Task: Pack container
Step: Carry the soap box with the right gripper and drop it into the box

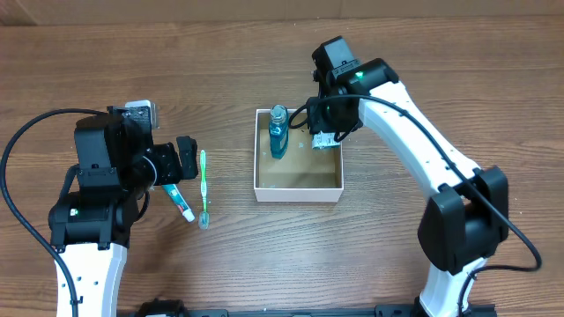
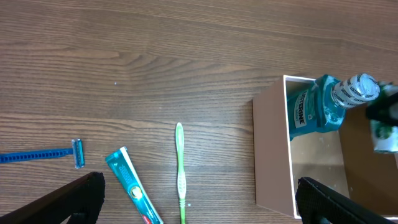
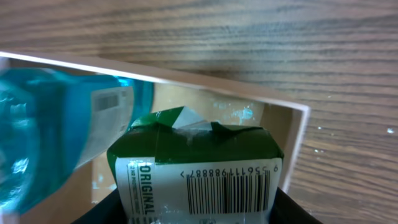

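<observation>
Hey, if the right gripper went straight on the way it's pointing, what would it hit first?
Probably the bare floor of the container, beside the mouthwash bottle; the green packet in the right gripper would land first. Depth is unclear.

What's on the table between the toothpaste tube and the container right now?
Only the green toothbrush, lying beside the toothpaste tube; nothing else lies between it and the container. The overhead view shows it.

One each: container (image 1: 298, 194), bottle (image 1: 278, 132), green packet (image 3: 193, 168), toothbrush (image 1: 204, 180), toothpaste tube (image 1: 179, 202), razor (image 2: 43, 154) (blue).
</observation>
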### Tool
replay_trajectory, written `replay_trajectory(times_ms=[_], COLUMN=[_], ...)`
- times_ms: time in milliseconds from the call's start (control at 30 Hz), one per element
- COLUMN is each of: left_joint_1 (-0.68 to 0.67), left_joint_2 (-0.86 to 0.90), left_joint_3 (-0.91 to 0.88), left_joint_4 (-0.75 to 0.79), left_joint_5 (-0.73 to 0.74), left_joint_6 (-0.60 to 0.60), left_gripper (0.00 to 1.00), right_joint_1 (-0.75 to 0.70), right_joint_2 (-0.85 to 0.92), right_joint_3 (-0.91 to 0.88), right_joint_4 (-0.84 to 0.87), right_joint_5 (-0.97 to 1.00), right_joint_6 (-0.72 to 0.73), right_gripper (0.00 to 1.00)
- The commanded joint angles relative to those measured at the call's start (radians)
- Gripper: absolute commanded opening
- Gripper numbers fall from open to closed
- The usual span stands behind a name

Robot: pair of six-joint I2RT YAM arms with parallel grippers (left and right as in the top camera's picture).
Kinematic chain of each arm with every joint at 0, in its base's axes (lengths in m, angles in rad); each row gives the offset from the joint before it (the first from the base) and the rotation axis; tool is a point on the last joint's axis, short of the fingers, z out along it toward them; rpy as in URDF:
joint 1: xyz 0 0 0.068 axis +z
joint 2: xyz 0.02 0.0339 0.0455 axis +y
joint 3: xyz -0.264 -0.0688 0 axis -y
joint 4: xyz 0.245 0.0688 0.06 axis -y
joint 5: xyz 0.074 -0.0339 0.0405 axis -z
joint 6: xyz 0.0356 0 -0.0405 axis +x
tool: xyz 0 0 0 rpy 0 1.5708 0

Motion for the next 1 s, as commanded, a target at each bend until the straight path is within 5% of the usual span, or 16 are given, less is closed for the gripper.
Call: replay_trajectory(times_ms=[0, 67, 233, 433, 667, 967], left_joint_1=[0.005, 0.005, 0.005, 0.005, 0.005, 0.005], left_joint_2=[0.004, 0.004, 0.004, 0.004, 0.004, 0.004], left_joint_3=[0.023, 0.023, 0.023, 0.023, 0.023, 0.023], left_joint_4=[0.004, 0.004, 0.004, 0.004, 0.003, 0.004], left_joint_5=[0.011, 0.011, 0.011, 0.011, 0.011, -0.008], left_joint_6=[0.016, 0.016, 0.016, 0.016, 0.016, 0.016], left_gripper=[1.0, 1.0, 1.0, 1.0, 1.0, 1.0], right_joint_1=[0.0, 0.0, 0.0, 0.0, 0.004, -0.019], right_joint_2=[0.042, 0.057, 0.076, 0.077, 0.027, -0.275], right_joint_3=[-0.008, -0.008, -0.008, -0.008, 0.039, 0.103], right_joint_4=[0.019, 0.02, 0.021, 0.037, -0.003, -0.035], right_joint_5=[0.008, 0.008, 0.008, 0.008, 0.014, 0.229], right_joint_6=[0.004, 0.004, 0.004, 0.004, 0.005, 0.031], right_gripper=[0.19, 0.24, 0.55, 0.68, 0.68, 0.71])
